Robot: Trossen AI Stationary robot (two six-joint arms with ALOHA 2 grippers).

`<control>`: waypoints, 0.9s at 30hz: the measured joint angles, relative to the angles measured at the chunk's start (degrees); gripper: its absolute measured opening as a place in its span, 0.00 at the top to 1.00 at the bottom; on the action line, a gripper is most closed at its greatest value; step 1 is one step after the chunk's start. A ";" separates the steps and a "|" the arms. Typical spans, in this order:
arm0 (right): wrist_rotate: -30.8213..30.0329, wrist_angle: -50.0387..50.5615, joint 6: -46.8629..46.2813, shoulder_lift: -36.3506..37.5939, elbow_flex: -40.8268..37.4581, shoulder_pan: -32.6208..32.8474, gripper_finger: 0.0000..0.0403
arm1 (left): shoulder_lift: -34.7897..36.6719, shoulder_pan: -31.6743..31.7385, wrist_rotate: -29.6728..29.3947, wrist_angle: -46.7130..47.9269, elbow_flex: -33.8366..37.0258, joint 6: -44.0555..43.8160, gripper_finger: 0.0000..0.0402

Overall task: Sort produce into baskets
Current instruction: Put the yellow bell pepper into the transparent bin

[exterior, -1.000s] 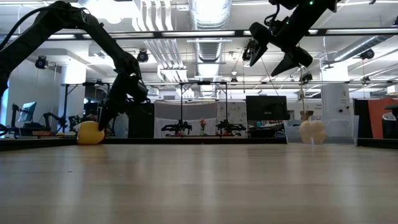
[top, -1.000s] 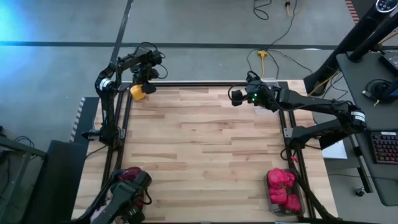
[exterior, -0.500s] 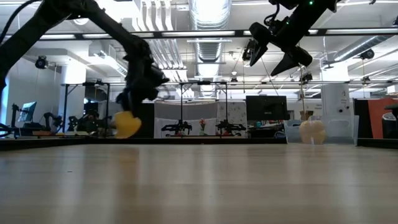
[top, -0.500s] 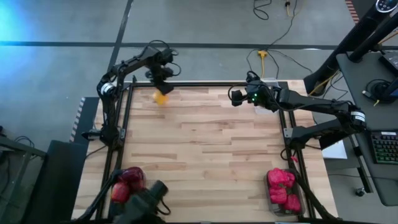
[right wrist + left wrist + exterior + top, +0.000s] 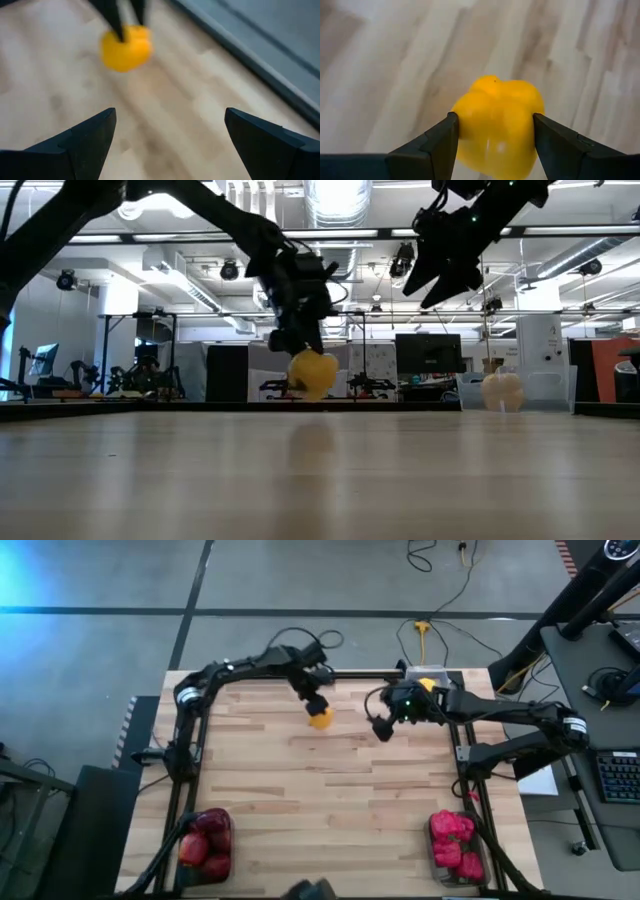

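- The left gripper (image 5: 318, 712) has swung from the far-left corner of the tabletop (image 5: 330, 800) toward the far middle, carrying the yellow pepper (image 5: 320, 719) with it; a second ago the pepper was at the far-left edge.
- The pepper now hangs above the boards, lifted clear in the low view, just left of the right gripper (image 5: 384, 725).
- The right gripper has dipped a little and turned toward the pepper, so this looks like a hand-over, or a carry to the clear bin (image 5: 428, 677) at the far right, where another yellow piece (image 5: 427, 685) shows.
- Left jaws: pinching the yellow pepper on both sides.
- Right jaws: spread wide, holding nothing, the pepper ahead of them.
- Dark red apples (image 5: 205, 840) already fill the near-left bin (image 5: 231, 836); pink-red peppers (image 5: 455, 842) fill the near-right bin (image 5: 434, 858).
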State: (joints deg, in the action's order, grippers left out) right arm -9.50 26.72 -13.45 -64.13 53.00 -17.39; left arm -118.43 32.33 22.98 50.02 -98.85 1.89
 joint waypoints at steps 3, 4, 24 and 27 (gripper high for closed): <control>2.46 -0.03 0.75 -0.99 -0.09 2.00 0.09 | -0.37 -2.87 0.12 -2.93 0.04 -1.20 0.47; 2.47 -0.15 0.94 -1.44 -0.09 2.70 0.09 | -0.40 -3.63 0.20 -3.90 0.08 -1.64 0.47; 6.97 -0.10 -3.40 -11.12 3.64 10.02 0.09 | 3.42 -8.53 0.80 -21.14 9.86 -14.62 0.29; 6.47 -0.12 -2.02 -12.71 4.54 10.04 0.09 | 8.48 -9.46 -0.41 -21.55 11.33 -15.19 0.29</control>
State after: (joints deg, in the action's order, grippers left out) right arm -3.03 26.60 -15.47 -76.84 57.53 -7.35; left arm -109.95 22.87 22.57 28.47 -87.52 -13.30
